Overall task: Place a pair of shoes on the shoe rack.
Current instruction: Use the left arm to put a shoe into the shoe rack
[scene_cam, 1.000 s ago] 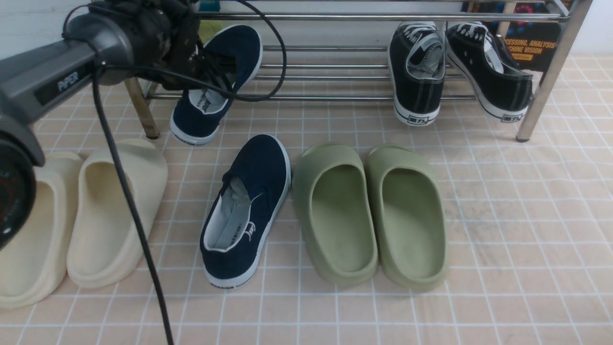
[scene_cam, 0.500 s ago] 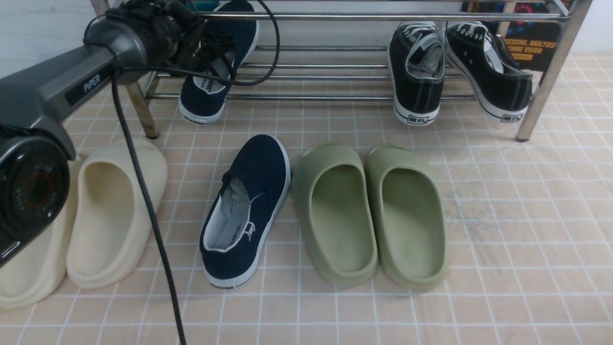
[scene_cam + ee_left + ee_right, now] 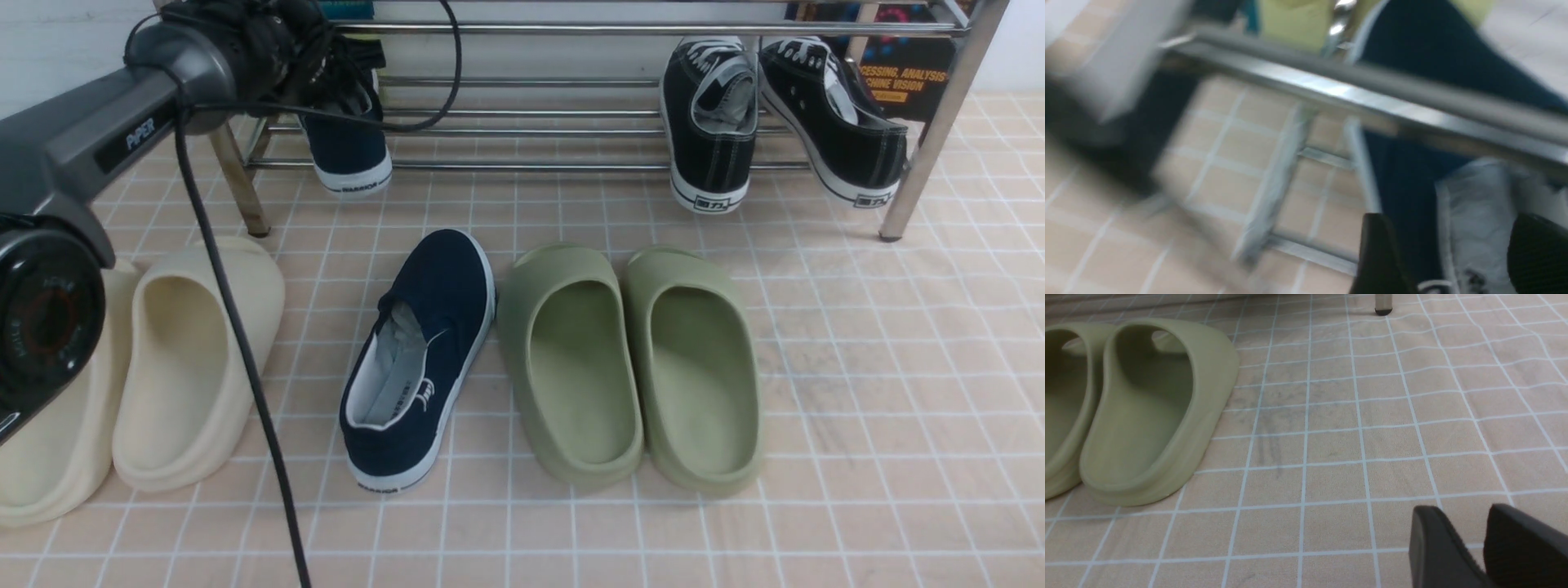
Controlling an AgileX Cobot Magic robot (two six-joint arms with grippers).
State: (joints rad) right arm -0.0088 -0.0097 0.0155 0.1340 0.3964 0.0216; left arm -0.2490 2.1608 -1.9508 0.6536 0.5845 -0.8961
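Note:
One navy-blue shoe (image 3: 349, 151) sits toe-in at the left end of the chrome shoe rack (image 3: 620, 29), its white-soled heel over the lowest front bar. My left gripper (image 3: 347, 82) is open at its collar. In the blurred left wrist view the fingers (image 3: 1380, 253) straddle the navy side wall and grey-white lining (image 3: 1474, 228), under a rack bar (image 3: 1372, 90). The second navy shoe (image 3: 420, 351) lies on the tiled floor in front of the rack. My right gripper (image 3: 1474, 526) is part open and empty, low over bare tiles; it is out of the front view.
Two black lace-up sneakers (image 3: 775, 114) lean on the rack's right end. Olive-green slippers (image 3: 629, 359) lie right of the floor shoe and show in the right wrist view (image 3: 1147, 412). Cream slippers (image 3: 147, 367) lie at the left. A black cable (image 3: 237, 343) hangs from my left arm.
My left gripper moved the navy shoe a little at the rack's left end, turned it straighter, and opened. The floor shoe has not moved.

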